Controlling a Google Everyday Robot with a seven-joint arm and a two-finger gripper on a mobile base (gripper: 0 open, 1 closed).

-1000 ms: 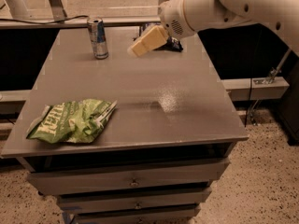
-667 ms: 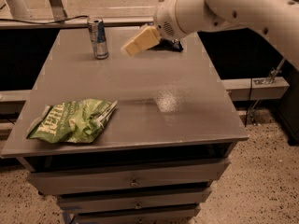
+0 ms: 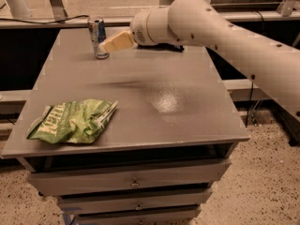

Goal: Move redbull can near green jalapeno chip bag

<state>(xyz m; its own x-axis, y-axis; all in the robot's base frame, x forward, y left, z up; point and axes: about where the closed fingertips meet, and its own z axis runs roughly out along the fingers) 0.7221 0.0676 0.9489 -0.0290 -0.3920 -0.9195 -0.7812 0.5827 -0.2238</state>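
White arm (image 3: 220, 29) stretches low over the table (image 3: 197, 93), pincer (image 3: 108, 44) just beside the redbull can (image 3: 97, 35), its grip indiscernible.

Grey table (image 3: 197, 78) mid-frame. Drawers (image 3: 135, 182) stacked under table top. Speckled floor (image 3: 269, 182) right of table. Black cable (image 3: 42, 20) behind table. Gripper (image 3: 117, 41) over table's far-left part.

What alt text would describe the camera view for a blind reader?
The robot's hand is right beside the upright redbull can at the table's far edge. The green jalapeno chip bag lies well apart, at a near corner.
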